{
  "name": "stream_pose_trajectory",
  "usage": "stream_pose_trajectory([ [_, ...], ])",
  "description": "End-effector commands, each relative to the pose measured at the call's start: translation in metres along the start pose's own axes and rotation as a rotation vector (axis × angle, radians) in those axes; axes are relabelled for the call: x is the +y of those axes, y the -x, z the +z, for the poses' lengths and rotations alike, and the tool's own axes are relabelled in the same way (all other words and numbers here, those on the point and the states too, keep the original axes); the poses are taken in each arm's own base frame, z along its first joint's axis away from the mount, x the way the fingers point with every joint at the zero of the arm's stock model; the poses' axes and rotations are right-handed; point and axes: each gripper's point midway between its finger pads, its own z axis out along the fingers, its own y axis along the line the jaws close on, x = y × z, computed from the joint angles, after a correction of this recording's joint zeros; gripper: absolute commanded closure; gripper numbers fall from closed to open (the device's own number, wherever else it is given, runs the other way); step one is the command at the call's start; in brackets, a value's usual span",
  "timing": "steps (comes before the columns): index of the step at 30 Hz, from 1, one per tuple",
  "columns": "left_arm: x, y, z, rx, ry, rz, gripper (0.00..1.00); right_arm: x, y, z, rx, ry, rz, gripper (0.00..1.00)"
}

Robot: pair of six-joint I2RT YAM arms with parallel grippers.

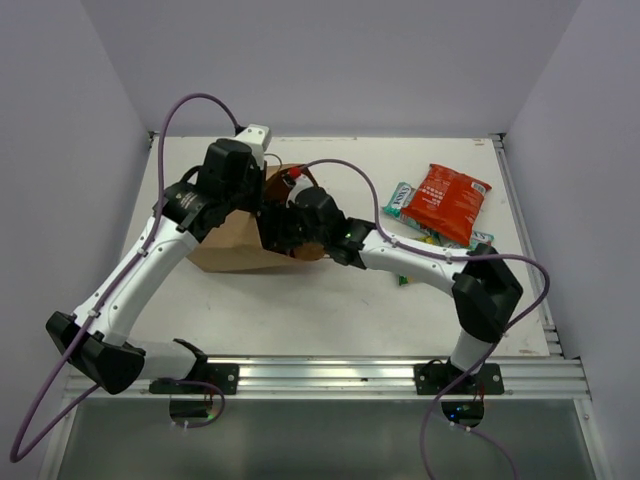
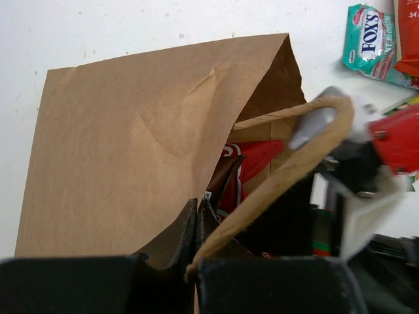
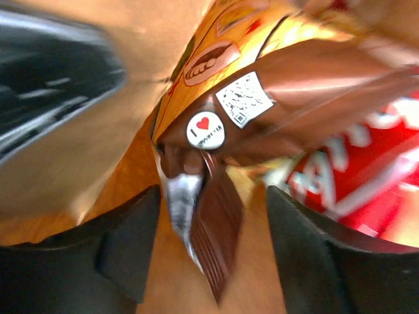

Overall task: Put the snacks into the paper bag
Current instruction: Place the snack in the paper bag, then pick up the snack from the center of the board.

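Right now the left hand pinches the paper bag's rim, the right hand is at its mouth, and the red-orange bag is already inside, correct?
No. The red-orange bag is not inside the paper bag: the top view shows it lying outside, to the right, by the teal packet. The left hand does pinch the rim and the right hand is at the mouth.

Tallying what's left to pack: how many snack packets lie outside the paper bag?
3: red-orange bag, teal Fox's packet left of it, green packet peeking from under it; the arm may hide more.
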Motion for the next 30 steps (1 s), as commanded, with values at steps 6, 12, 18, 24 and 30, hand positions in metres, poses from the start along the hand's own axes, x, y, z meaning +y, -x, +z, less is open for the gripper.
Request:
stream_pose_trajectory([
  [6, 0.009, 0.02, -0.007, -0.099, 0.046, 0.004, 1.0, -0.004, 0.038, -0.073, -0.049, -0.157, -0.231, 0.14],
  [12, 0.012, 0.022, -0.008, -0.102, 0.06, 0.013, 1.0, -0.022, 0.051, -0.111, -0.051, -0.288, -0.341, 0.06],
  [18, 0.013, 0.02, -0.009, -0.097, 0.064, 0.022, 1.0, -0.059, 0.071, -0.16, -0.061, -0.487, -0.473, 0.03],
  [24, 0.016, 0.017, -0.01, -0.087, 0.072, 0.033, 1.0, -0.113, 0.095, -0.217, -0.084, -0.778, -0.587, 0.01],
  [30, 0.018, 0.014, -0.014, -0.089, 0.077, 0.035, 1.0, -0.172, 0.107, -0.259, -0.046, -1.038, -0.647, 0.02],
])
